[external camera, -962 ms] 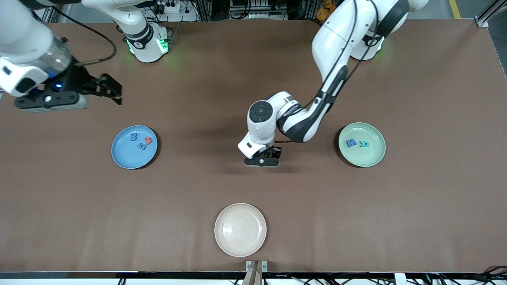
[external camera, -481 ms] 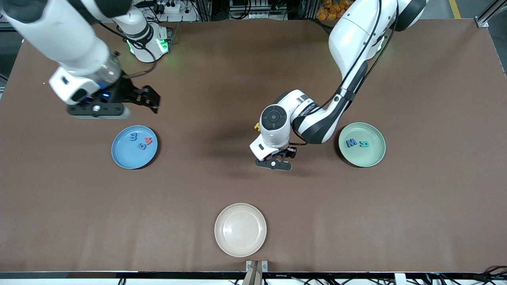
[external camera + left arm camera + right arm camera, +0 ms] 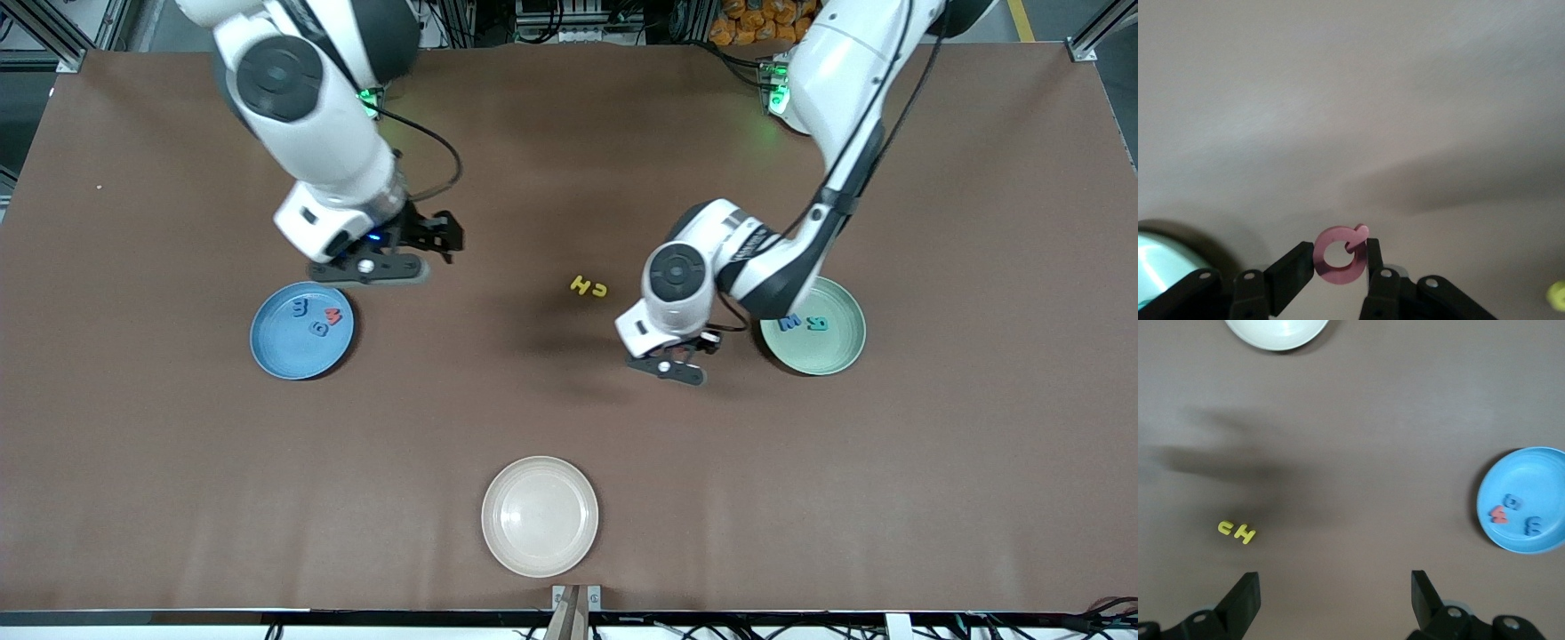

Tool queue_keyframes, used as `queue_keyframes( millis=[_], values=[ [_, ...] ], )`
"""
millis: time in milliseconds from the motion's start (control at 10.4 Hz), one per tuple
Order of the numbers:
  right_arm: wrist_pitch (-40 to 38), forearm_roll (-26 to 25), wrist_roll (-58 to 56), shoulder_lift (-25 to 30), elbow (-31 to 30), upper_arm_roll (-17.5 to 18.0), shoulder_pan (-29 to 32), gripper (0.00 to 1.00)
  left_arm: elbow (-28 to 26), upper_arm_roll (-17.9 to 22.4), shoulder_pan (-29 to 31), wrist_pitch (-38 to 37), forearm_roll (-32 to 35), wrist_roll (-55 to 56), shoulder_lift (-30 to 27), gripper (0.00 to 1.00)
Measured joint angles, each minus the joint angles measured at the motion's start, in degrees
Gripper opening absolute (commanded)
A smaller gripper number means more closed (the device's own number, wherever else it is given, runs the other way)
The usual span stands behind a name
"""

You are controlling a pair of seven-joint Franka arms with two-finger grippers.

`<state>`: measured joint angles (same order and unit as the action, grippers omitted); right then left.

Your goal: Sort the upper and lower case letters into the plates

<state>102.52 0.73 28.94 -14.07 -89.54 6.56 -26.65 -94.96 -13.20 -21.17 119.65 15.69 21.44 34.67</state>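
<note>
- Now the left end effector is pinching a small pink-red ring-shaped letter between its fingers, hanging over bare brown surface just beside the mint green plate.
- That plate is carrying a blue letter and a teal letter.
- Meanwhile the right end effector is hovering with its fingers spread wide and gripping nothing, over the surface beside the blue plate.
- Two blue letters and a red letter are lying in the blue plate.
- Two yellow letters are lying close together on the surface between the two end effectors.
- Apart, a cream plate is sitting nearer the front camera.
</note>
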Motion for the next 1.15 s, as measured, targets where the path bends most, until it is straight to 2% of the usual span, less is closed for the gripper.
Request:
queue_keyframes(
  millis=[289, 385, 481, 674, 866, 962, 1155],
  values=[
    [8.51, -1.29, -2.00, -7.11, -0.07, 0.09, -7.52, 1.00, -8.99, -0.11, 6.49, 0.16, 0.00, -7.08, -5.64, 0.28],
    [9.54, -1.88, -5.52, -9.39, 0.21, 0.08, -9.36, 1.00, -11.59, -0.30, 9.59, 0.20, -0.01, -8.96, -7.11, 0.33],
    [9.97, -2.04, -9.06, -11.63, 1.00, 0.04, -10.90, 0.99, -14.10, -0.89, 13.58, 0.22, -0.02, -10.76, -8.28, 0.33],
    [11.60, -2.23, -13.68, -16.10, 3.14, 0.02, -13.78, 0.99, -18.13, -5.85, 26.90, 0.48, -0.29, -14.52, -9.47, 0.33],
    [16.38, -3.84, -15.72, -21.38, 6.20, -0.03, -16.49, 0.93, -20.90, -15.09, 42.40, 1.29, -3.37, -15.81, -9.27, 0.32],
    [17.08, -5.32, -17.62, -23.60, 8.11, -0.06, -16.83, 0.89, -21.72, -17.08, 45.74, 1.72, -4.79, -15.88, -9.14, 0.33],
    [17.53, -5.96, -20.92, -27.06, 10.68, -0.17, -16.94, 0.83, -22.51, -18.02, 46.15, 1.93, -6.42, -15.30, -8.93, 0.33]
  ],
)
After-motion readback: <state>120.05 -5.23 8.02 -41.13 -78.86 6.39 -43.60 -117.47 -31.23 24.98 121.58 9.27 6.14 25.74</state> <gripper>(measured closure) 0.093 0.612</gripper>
